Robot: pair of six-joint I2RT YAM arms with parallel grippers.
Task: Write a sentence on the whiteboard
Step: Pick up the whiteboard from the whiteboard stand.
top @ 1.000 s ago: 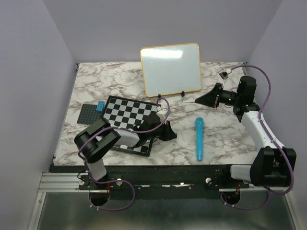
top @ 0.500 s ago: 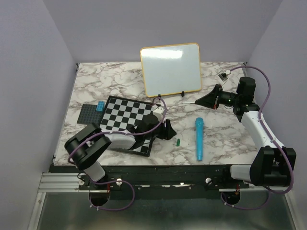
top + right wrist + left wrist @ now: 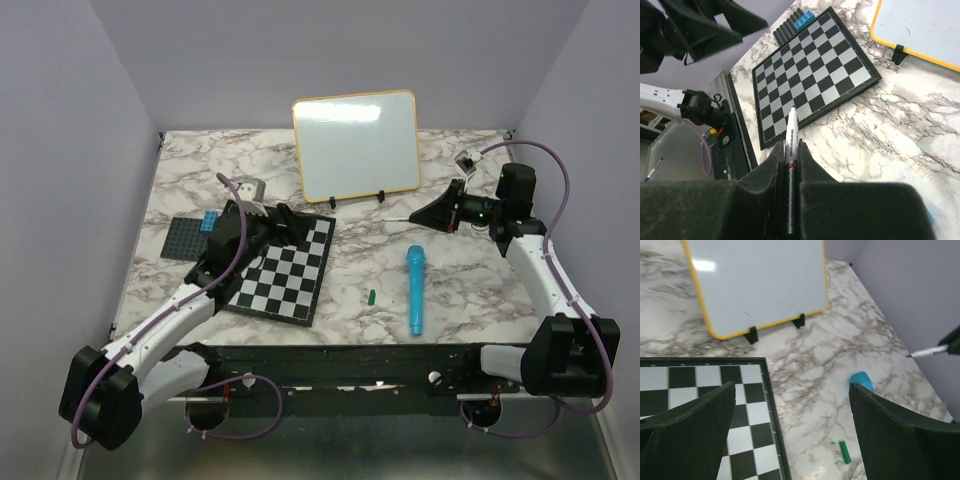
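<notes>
The whiteboard [image 3: 355,145] stands upright on black feet at the back of the table; its white face [image 3: 760,285] reads blank, so the sentence is not yet written. My right gripper [image 3: 440,212] hovers to the right of the board and is shut on a white marker [image 3: 791,135]. The marker's uncapped green tip points left. My left gripper [image 3: 285,222] hangs open over the chessboard [image 3: 280,265], with nothing between its fingers [image 3: 690,425]. A small green cap [image 3: 370,297] lies loose on the marble, also seen in the left wrist view as the cap [image 3: 844,451].
A blue microphone-shaped toy [image 3: 414,290] lies right of the cap. A grey baseplate [image 3: 185,238] with a blue brick [image 3: 211,220] sits left of the chessboard. Purple walls close in the table on three sides.
My left gripper has opened and left the green cap on the table. It then swung back and left over the chessboard. The right arm has barely moved.
</notes>
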